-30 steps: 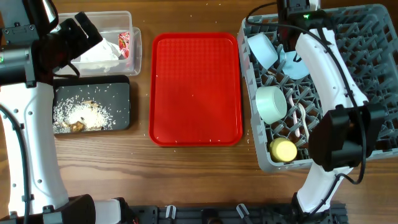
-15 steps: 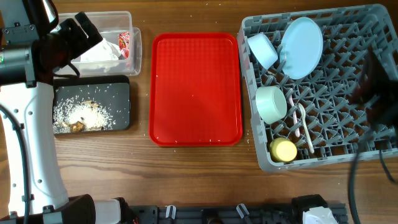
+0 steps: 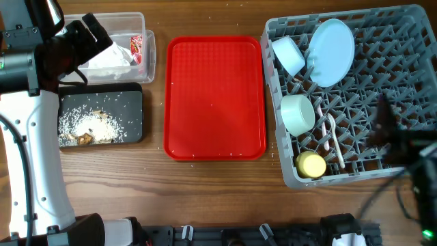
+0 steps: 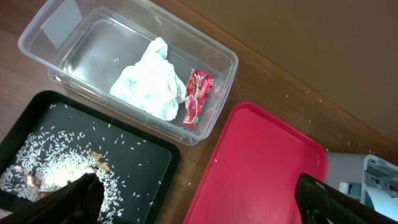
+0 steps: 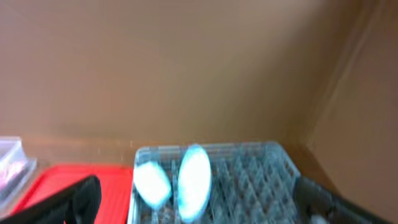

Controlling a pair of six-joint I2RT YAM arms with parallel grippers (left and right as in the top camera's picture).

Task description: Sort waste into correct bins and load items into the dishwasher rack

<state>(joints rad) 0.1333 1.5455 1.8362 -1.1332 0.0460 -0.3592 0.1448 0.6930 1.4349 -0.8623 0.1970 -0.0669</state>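
Observation:
The grey dishwasher rack [image 3: 399,58] holds a pale blue plate [image 3: 332,42] on edge, a pale blue bowl [image 3: 289,55], a mint bowl [image 3: 298,113], a yellow cup [image 3: 312,165] and the white spoon and fork [image 3: 333,140]. The clear tub [image 3: 148,65] holds the white napkin [image 3: 109,60] and red wrapper [image 3: 136,46]. The black tray [image 3: 134,102] holds rice with brown scraps [image 3: 89,125]. My left gripper [image 4: 199,202] is open and empty, high above the tub [image 4: 214,53] and black tray [image 4: 149,168]. My right gripper [image 5: 199,205] is open and empty, blurred, high above the rack [image 5: 255,180].
The flat red serving tray [image 3: 215,96] lies between the bins and the rack with nothing on it. Loose grains dot the wooden table around it. My right arm is a dark blur at the rack's right front [image 3: 399,140].
My right arm has pulled away from the rack's back left, leaving the plate standing there, and swung to the right front. The left arm has not moved.

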